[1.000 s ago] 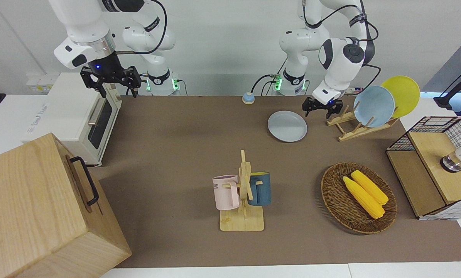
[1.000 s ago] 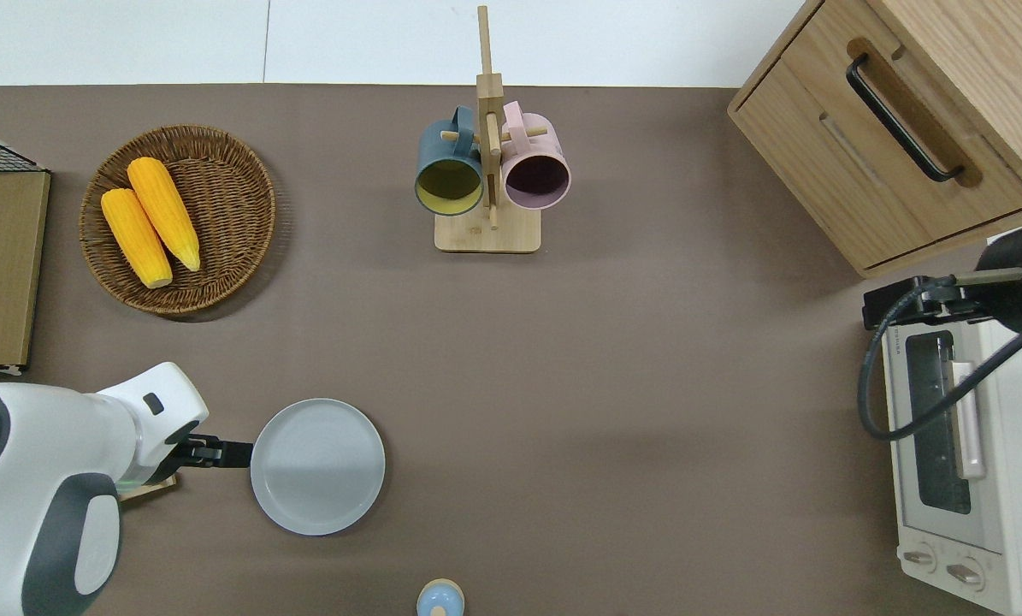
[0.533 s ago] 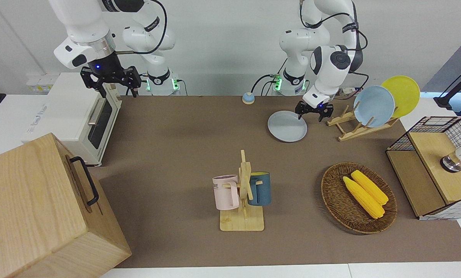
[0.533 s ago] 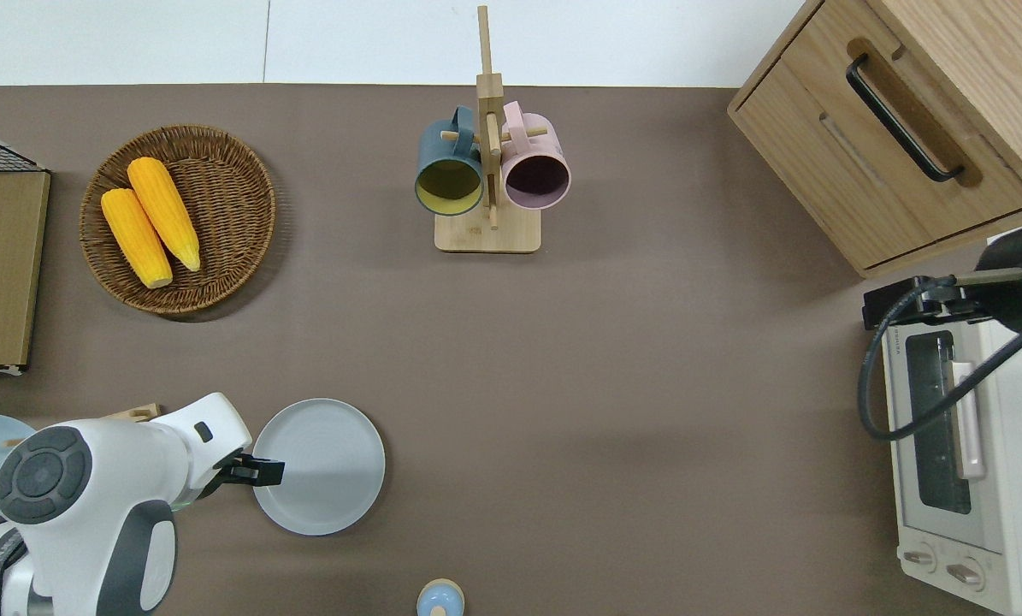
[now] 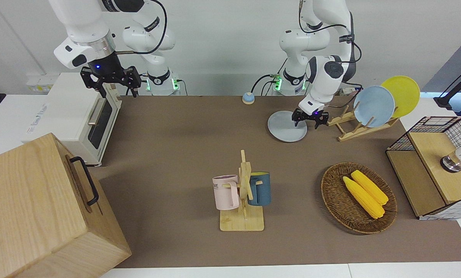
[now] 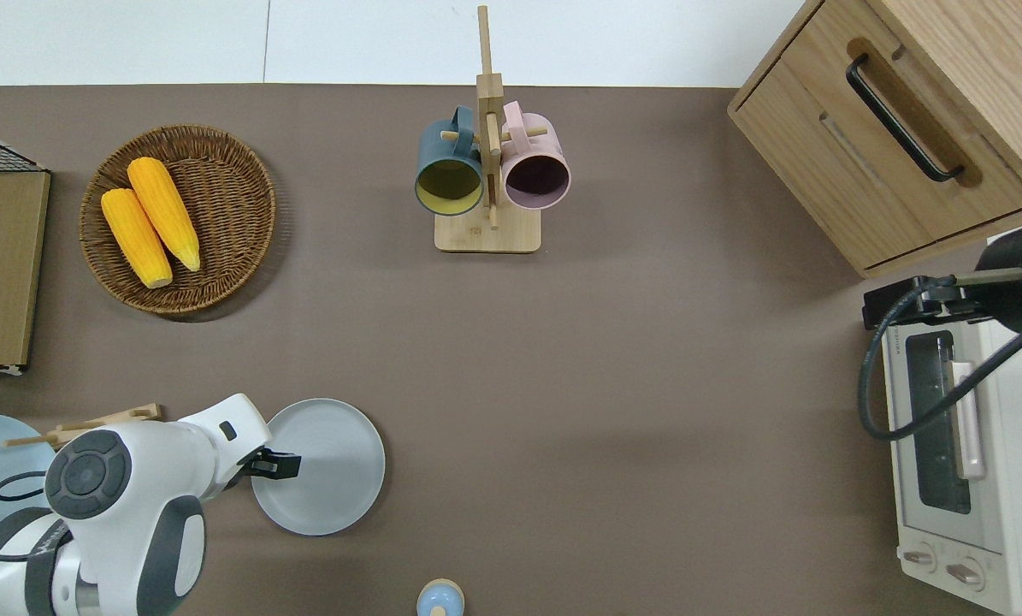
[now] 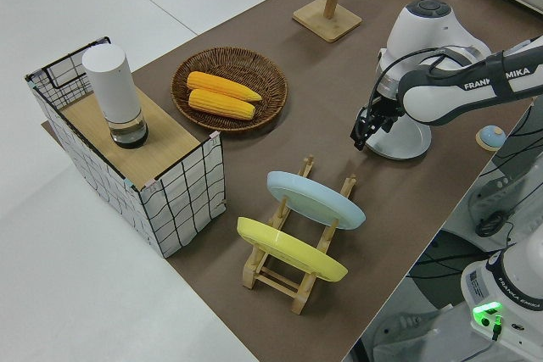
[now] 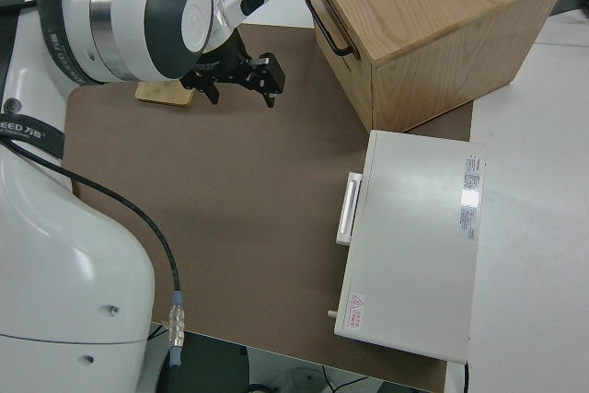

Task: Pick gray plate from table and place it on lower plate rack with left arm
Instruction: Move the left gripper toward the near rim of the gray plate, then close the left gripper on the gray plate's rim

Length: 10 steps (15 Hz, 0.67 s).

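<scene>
left gripper (image 6: pixel 284 464) moved inward over gray plate (image 6: pixel 327 479) edge.

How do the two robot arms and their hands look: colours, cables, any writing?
Both arms are glossy white with dark gray joint caps and black cables running along them. The left arm carries the lettering FRANKA in white. Each ends in a black two-finger hand, the left hand and the right hand, with a small blue light just above.

Bright, even light from above fell on the brown surface (image 5: pixel 184 154), where the wicker basket (image 6: pixel 177 219) and mug stand (image 6: pixel 487 229) cast only soft, short shadows. All four views were sharp, without glare or visible blur.
</scene>
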Each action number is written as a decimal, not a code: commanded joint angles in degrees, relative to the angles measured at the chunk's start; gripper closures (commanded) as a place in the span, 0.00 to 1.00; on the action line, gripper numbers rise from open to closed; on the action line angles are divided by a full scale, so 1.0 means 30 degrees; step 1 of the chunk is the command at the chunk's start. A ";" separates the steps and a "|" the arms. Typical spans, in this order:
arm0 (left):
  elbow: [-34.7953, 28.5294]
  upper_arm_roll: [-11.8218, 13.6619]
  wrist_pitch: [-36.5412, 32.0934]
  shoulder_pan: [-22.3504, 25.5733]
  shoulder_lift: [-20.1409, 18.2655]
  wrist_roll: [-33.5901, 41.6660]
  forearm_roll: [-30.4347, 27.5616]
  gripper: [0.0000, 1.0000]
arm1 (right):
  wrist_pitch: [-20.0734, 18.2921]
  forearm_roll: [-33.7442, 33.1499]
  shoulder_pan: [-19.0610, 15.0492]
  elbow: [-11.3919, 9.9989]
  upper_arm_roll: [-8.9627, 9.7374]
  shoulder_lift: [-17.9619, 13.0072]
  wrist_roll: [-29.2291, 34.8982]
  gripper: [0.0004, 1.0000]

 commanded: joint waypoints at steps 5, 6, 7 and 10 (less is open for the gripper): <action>-0.0499 0.0158 0.1767 -0.0513 0.0905 -0.0191 -0.0219 0.00 | -0.0018 0.0051 0.0142 0.0124 -0.0115 0.0007 0.0074 0.02; -0.0499 0.0158 0.1767 -0.0513 0.0876 -0.0191 -0.0219 0.00 | -0.0018 0.0051 0.0142 0.0124 -0.0115 0.0007 0.0074 0.02; -0.0499 0.0158 0.1738 -0.0513 0.0905 -0.0191 -0.0219 0.01 | -0.0018 0.0051 0.0142 0.0124 -0.0115 0.0007 0.0074 0.02; -0.0499 0.0158 0.1767 -0.0513 0.1022 -0.0191 -0.0219 0.09 | -0.0018 0.0051 0.0142 0.0124 -0.0115 0.0007 0.0074 0.02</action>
